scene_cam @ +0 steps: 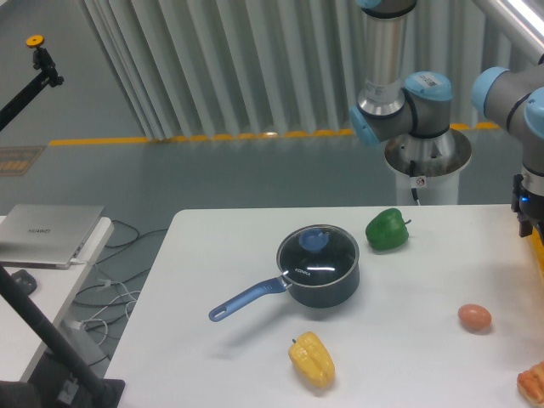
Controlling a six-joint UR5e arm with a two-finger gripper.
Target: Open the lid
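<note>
Lid [318,252] flat on saucepan [321,276], blue knob up.

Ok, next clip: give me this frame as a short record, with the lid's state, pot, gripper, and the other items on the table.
lid: on the pot, closed, blue knob off-centre toward the back
pot: dark saucepan, mid-table, blue handle pointing front-left
gripper: fingers out of frame at right edge; state not visible
arm: at far right, away from the pot
green pepper: right-rear of the pot, apart
yellow pepper: in front of the pot
egg: right of the pot
orange item: bottom-right corner, cut off
</note>
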